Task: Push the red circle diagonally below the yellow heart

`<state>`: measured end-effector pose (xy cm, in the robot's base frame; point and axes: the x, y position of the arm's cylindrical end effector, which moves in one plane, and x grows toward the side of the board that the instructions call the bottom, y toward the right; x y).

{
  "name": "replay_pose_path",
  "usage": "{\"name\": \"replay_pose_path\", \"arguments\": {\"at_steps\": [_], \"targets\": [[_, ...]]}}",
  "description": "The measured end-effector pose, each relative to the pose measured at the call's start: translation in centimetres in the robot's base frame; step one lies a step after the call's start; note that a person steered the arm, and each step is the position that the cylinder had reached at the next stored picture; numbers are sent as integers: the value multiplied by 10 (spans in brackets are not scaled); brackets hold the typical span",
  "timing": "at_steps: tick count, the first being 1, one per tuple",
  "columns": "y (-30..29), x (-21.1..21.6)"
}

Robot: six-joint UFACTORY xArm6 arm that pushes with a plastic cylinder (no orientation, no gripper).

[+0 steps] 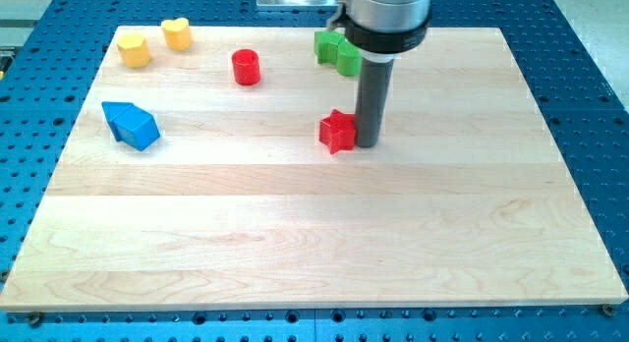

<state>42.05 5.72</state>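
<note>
The red circle [246, 67] is a short red cylinder standing on the wooden board at the view's upper left of centre. The yellow heart [177, 33] lies near the top left corner, up and left of the red circle. My tip [368, 143] rests on the board near the centre, touching the right side of a red star block [337, 132]. The tip is well to the right of and below the red circle, apart from it.
A yellow hexagon-like block [135, 49] sits left of the heart. Two blue blocks [131, 124] lie together at the left. Green blocks [337, 50] sit at the top centre, partly behind the rod. The board [314, 234] is bordered by a blue perforated table.
</note>
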Motion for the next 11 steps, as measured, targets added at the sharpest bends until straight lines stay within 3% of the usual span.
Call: {"name": "replay_pose_path", "arguments": {"at_steps": [1,3,4,7,8,10,11], "targets": [[-16,-1],[10,-111],[-20,-142],[-130,-148],[-136,-154],[-167,-119],[-218,-151]]}}
